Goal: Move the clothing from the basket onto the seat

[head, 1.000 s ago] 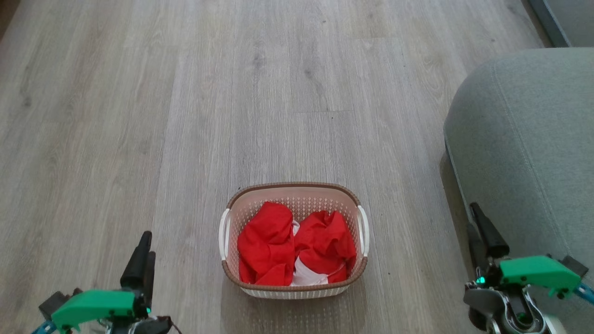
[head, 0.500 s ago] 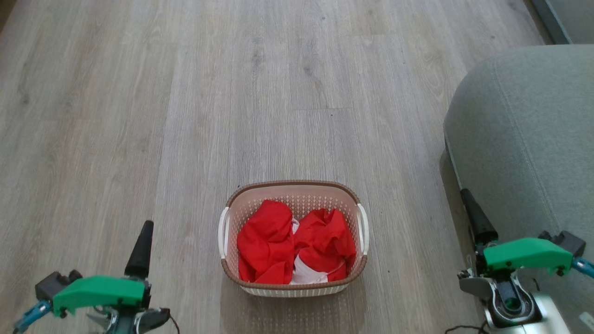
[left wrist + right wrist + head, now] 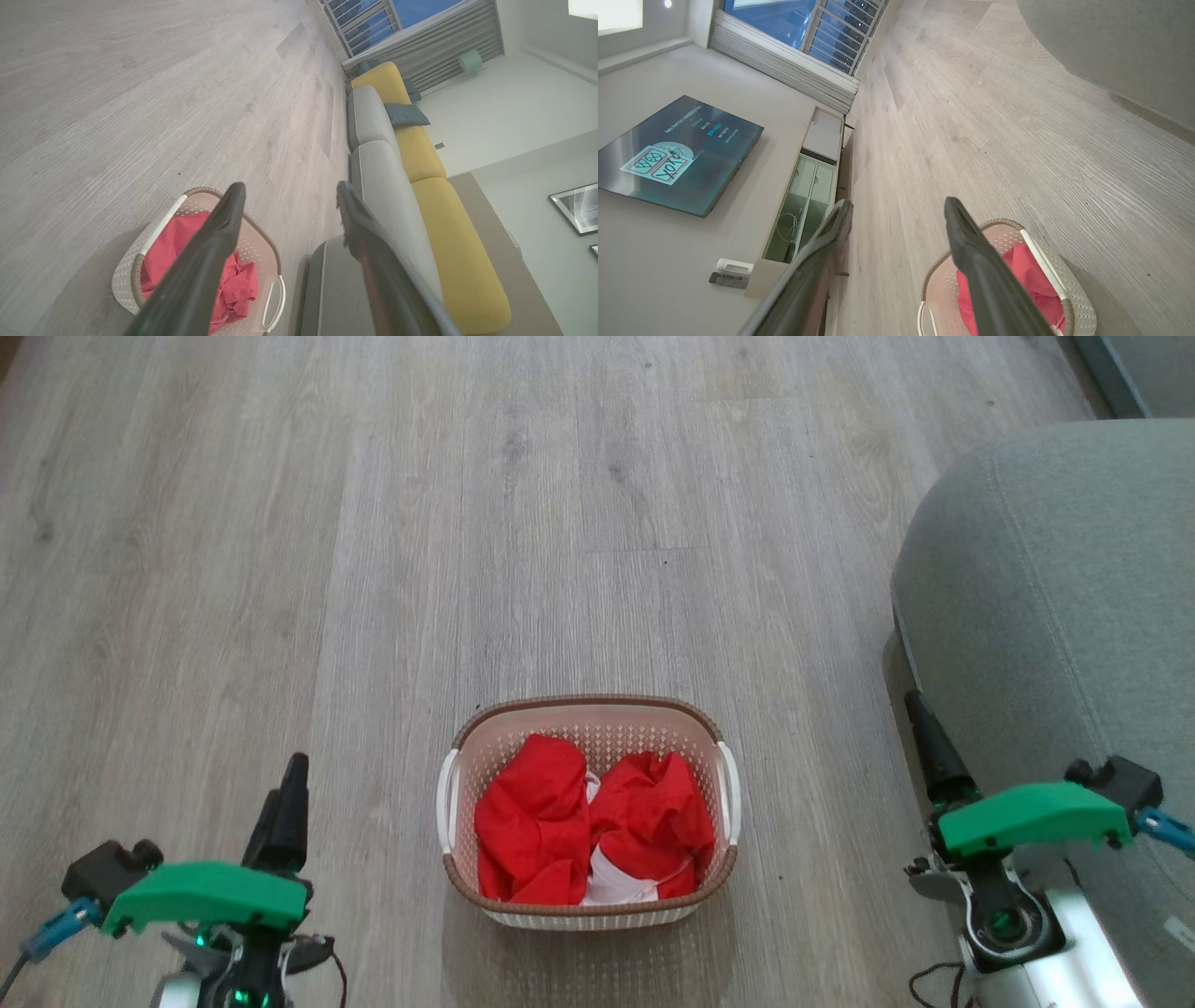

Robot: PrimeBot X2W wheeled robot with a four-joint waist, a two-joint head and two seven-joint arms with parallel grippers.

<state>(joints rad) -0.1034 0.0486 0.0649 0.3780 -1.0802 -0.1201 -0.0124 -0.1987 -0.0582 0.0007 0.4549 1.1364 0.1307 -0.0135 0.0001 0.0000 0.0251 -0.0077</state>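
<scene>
Level with the fingers of both pincers, between them and well apart from each: the basket [image 3: 590, 702], upright on the plank floor [image 3: 373, 569], mouth up. Long axis crosswise, running from the left pincer [image 3: 290, 186] toward the right pincer [image 3: 899, 203], with a white handle on each short end, one facing each pincer. Cream perforated walls, brown woven-look rim, rounded corners.

Inside the basket, below its rim: the clothing [image 3: 551, 821], crumpled into two bright red heaps side by side along that same axis, touching in the middle. White part tucked under the heap nearer the right pincer, against the wall closest to the robot.

Left pincer spread wide, holding nothing, fingers aimed forward over the boards. Right pincer likewise spread wide and empty.

Just beside the right pincer, on its outer side: the seat [image 3: 1055, 616], grey-green, rounded corner ahead of the fingertips, stitched seam across the top. Bare boards between each pincer and the basket.

Far ahead of the left pincer, beyond the seat: yellow cushions [image 3: 423, 154], a blue-grey pillow [image 3: 405, 115], a barred window [image 3: 369, 18]. Far ahead of the right pincer: a wall screen [image 3: 677, 154] and a low cabinet [image 3: 808, 191].
</scene>
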